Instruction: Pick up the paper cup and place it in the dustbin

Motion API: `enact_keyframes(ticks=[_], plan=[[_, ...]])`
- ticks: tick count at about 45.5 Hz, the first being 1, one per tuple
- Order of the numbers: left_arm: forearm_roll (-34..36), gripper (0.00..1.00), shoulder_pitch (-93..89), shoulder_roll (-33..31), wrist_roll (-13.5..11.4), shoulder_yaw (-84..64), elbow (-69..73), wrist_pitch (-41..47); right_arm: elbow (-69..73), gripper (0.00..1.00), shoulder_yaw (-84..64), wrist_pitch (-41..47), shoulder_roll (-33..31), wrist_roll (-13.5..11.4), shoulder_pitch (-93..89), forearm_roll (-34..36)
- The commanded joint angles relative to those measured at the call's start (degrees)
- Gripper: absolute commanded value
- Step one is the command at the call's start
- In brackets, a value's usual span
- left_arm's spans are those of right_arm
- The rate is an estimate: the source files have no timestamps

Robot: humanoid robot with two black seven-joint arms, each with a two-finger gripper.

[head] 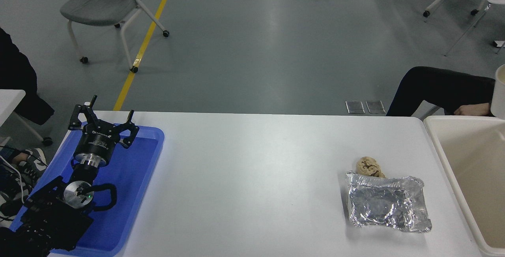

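The off-white paper cup [500, 91] shows only as a sliver at the picture's right edge, hanging in the air above the far rim of the cream-beige dustbin [434, 140]. The bin stands at the table's right end, and most of it is cut off by the frame. What holds the cup is out of view, and so is my right gripper. My left gripper [105, 111] is parked at the lower left above the blue tray, open and empty.
A crumpled brown paper ball [369, 166] and a crinkled silver foil bag [386, 203] lie on the white table [252, 170] just left of the bin. The blue tray [136, 186] is at the left end. A person's dark-clad leg [434, 87] is behind the table's far right.
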Motion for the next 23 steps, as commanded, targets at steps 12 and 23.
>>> enact_keyframes(ticks=[12,23], plan=[[0.0,1.0,-0.1,0.0,-0.1,0.0,0.0,0.0,-24.1,0.0,15.3,-11.5,-7.1,0.7,-27.7,-2.8],[0.0,1.0,-0.1,-0.1,-0.1,0.0,0.0,0.0,-37.1,0.0,38.9,-17.8,-2.3,0.2,-50.9,-0.6]])
